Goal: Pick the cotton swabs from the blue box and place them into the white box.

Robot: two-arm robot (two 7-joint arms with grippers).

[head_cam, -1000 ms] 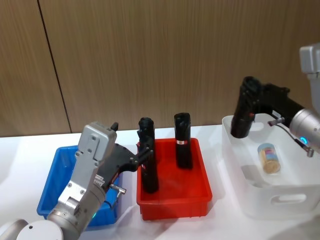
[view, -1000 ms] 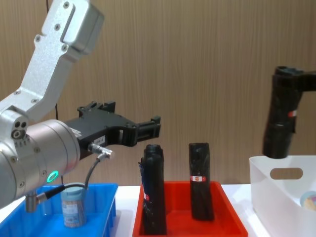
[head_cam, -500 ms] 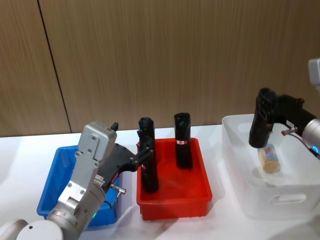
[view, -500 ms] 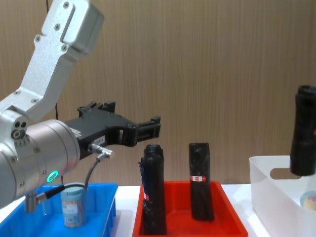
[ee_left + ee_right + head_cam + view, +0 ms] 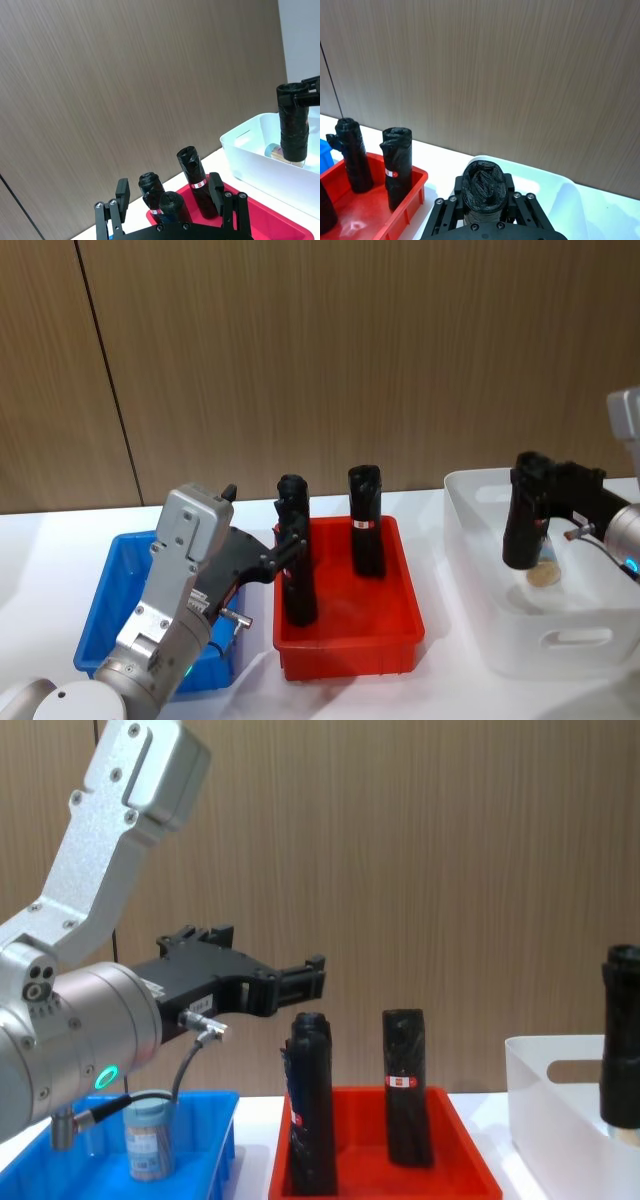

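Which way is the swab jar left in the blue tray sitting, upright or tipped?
Upright: in the chest view the cotton swab jar stands lid-up inside the blue box.

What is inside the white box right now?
In the white box stands a black roll held by the right hand, and beside its base a cotton swabs jar, partly hidden by the roll. The box's near wall covers the floor behind it.
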